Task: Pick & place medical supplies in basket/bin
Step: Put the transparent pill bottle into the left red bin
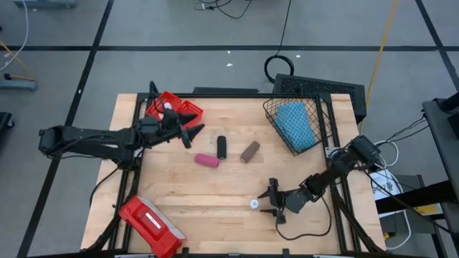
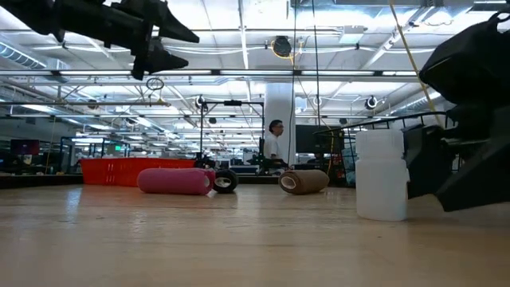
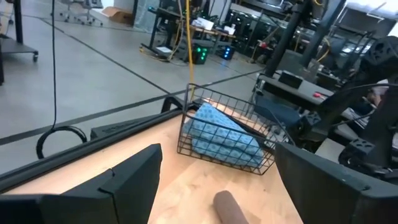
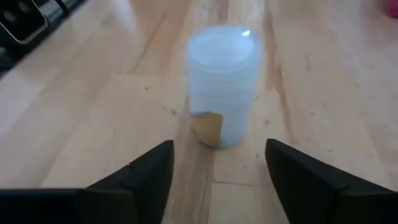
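A: From the high view, the right gripper (image 1: pixel 268 200) sits low with a white bottle (image 1: pixel 254 204) just in front of its spread fingers. The left gripper (image 1: pixel 188 132) is released too, hovering beside the red bin (image 1: pixel 188 109).

B: Low view has the bottle (image 2: pixel 381 174) upright on the surface (image 2: pixel 239 247), right beside that gripper. Its wrist view shows the bottle (image 4: pixel 222 84) just ahead, ungrasped. The left wrist view shows the blue pad (image 3: pixel 217 134) in the basket (image 3: pixel 186 140), well ahead.

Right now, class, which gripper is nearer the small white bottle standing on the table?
Right. The right gripper sits open just beside the white bottle; the left gripper hangs far across the table by the red bin.
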